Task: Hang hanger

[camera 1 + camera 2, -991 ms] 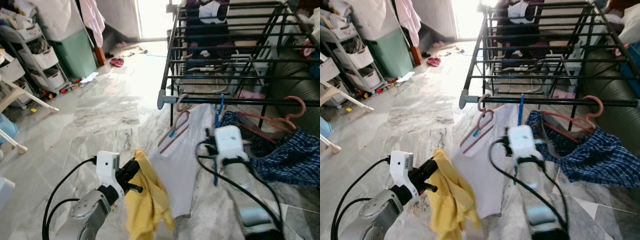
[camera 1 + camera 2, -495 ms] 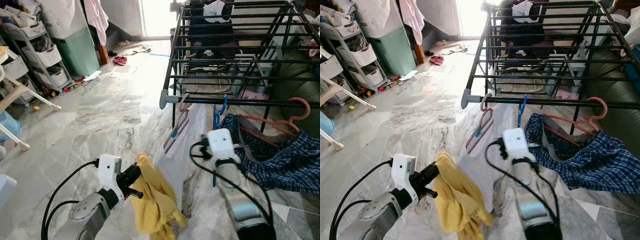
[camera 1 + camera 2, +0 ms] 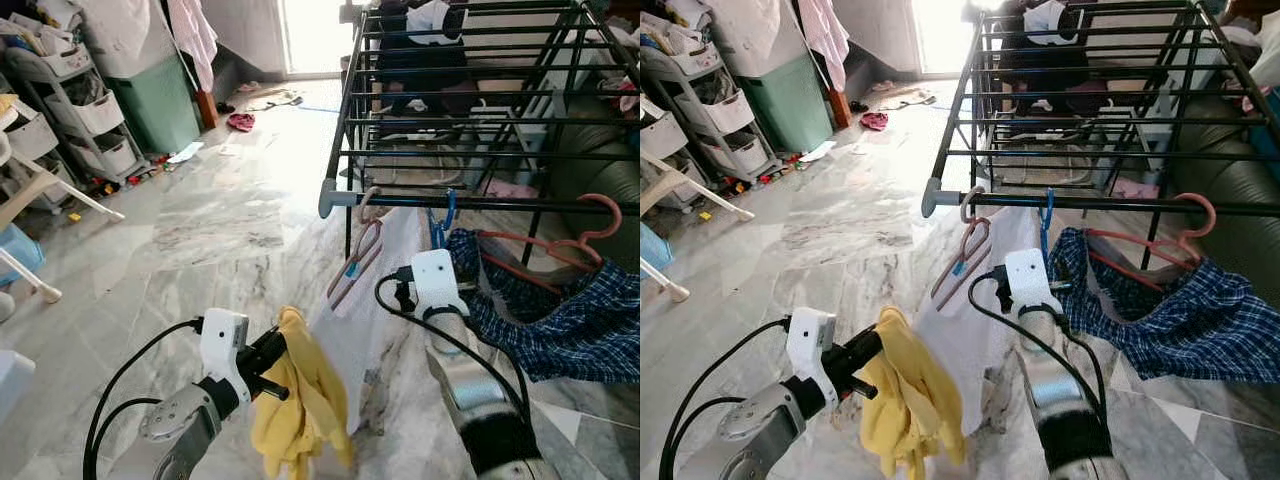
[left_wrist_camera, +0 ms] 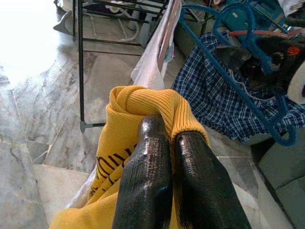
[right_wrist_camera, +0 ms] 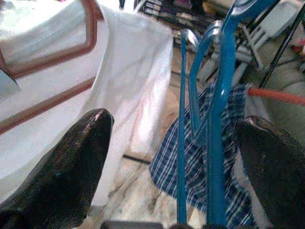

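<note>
A blue hanger [image 3: 438,222] hangs by its hook at the front rail [image 3: 520,205] of the black drying rack. My right gripper [image 5: 176,157] is just below that rail and open, its fingers wide apart with the blue hanger [image 5: 217,119] between them and not pinched. In the left eye view its white wrist camera [image 3: 436,280] hides the fingers. Low on the left, my left gripper [image 3: 270,352] is shut on a yellow cloth [image 3: 300,400] that droops below it. The left wrist view has both fingers [image 4: 147,162] pressed on the yellow fold [image 4: 143,102].
A pink hanger [image 3: 355,262] with a white garment [image 3: 365,330] hangs left of the blue one. A red hanger [image 3: 575,240] carries a plaid shirt [image 3: 575,325] on the right. Shelves [image 3: 60,110], a green bin [image 3: 155,100] and a white chair leg [image 3: 70,200] stand left. A dark sofa [image 3: 600,170] lies behind the rack.
My right arm has reached forward and a little down. The yellow cloth has swung under the left gripper. The camera view shifted slightly.
</note>
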`<state>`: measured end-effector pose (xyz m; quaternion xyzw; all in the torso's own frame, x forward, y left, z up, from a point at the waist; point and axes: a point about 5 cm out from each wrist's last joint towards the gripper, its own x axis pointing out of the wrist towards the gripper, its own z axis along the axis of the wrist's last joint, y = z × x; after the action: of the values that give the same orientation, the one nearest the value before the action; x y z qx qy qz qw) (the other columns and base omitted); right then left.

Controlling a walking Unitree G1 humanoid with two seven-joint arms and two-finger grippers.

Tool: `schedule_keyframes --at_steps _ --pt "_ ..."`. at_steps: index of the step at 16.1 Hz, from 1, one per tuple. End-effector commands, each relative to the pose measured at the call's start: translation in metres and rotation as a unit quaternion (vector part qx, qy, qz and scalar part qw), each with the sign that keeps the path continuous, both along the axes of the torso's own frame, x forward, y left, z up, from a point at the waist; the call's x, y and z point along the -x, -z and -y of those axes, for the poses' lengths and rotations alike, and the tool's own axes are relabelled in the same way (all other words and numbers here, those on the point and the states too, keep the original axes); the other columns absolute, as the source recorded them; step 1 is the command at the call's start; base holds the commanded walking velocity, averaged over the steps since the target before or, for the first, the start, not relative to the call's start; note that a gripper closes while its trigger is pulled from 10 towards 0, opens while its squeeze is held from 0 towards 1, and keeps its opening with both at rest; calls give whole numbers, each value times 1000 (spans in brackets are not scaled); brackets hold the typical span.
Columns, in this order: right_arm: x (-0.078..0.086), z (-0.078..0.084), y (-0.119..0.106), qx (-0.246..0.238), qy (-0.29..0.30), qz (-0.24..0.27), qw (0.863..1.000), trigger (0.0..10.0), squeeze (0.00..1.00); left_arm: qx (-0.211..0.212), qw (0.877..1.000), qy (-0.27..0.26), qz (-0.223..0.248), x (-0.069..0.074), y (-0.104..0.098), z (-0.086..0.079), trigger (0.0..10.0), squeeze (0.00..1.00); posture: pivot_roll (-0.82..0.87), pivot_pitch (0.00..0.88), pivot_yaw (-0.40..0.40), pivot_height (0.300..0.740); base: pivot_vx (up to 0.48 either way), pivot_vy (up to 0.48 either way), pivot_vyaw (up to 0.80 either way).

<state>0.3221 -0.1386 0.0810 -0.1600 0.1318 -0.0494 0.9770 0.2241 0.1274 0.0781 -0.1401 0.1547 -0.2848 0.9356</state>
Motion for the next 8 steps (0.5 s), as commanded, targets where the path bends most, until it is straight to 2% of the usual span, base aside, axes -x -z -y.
schedule_keyframes --at_steps 1,4,8 --pt "-5 0 0 -7 10 -11 1000 10000 0 -10 1000 4 20 -3 -9 -1 10000 0 -43 1 102 740 0 0 0" --pt "-13 11 1 -3 29 -27 999 10000 0 -12 1000 1 17 -2 -8 -1 10000 0 -30 1 92 740 0 0 0" --pt "-18 17 0 2 20 -29 999 10000 0 -15 1000 -3 18 -1 -8 -2 10000 0 -29 3 90 740 0 0 0"
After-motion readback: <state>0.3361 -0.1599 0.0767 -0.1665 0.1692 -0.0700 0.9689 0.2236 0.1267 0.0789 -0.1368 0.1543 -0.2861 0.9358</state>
